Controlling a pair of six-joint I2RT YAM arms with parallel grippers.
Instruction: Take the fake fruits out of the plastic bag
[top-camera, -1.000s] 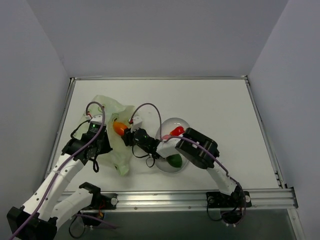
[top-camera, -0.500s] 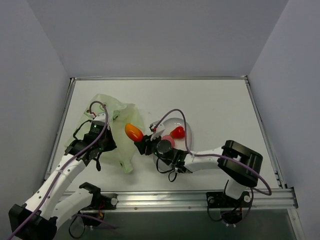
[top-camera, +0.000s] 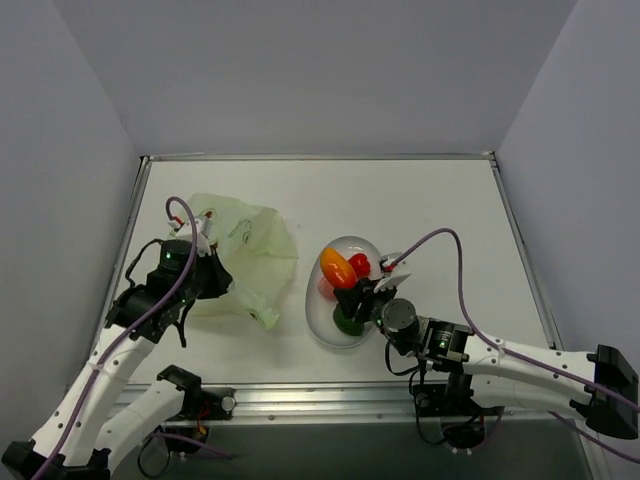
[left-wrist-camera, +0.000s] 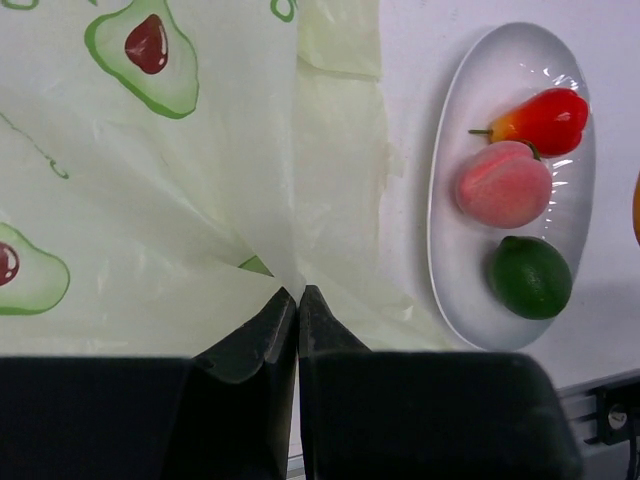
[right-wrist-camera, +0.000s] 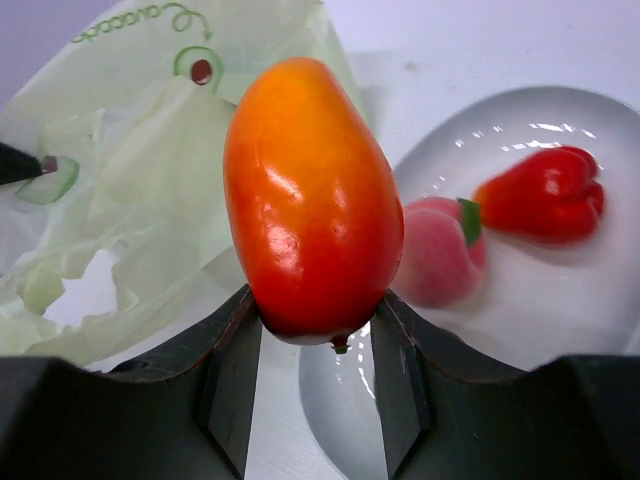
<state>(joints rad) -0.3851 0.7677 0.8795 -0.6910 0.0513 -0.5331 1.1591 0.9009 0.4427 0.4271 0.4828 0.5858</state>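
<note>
My right gripper (top-camera: 350, 290) (right-wrist-camera: 315, 325) is shut on the orange-red oval fruit (top-camera: 337, 267) (right-wrist-camera: 311, 195) and holds it above the far-left part of the clear oval dish (top-camera: 322, 310) (right-wrist-camera: 560, 330). In the dish lie the red fruit (top-camera: 360, 264) (left-wrist-camera: 540, 117) (right-wrist-camera: 540, 193), the pink fruit (left-wrist-camera: 503, 185) (right-wrist-camera: 437, 250) and the green ball (top-camera: 349, 322) (left-wrist-camera: 529, 277). My left gripper (top-camera: 212, 268) (left-wrist-camera: 297, 297) is shut on a fold of the avocado-print plastic bag (top-camera: 243, 255) (left-wrist-camera: 170, 200) (right-wrist-camera: 130, 190). The dark purple-black ball is out of view.
The white table (top-camera: 430, 220) has a metal rail along its near edge (top-camera: 400, 395). Grey walls stand at the back and both sides. Purple cables loop over both arms.
My right gripper has carried the orange-red fruit from the bag's mouth rightward to over the dish. My left gripper has lifted its fold of the bag a little.
</note>
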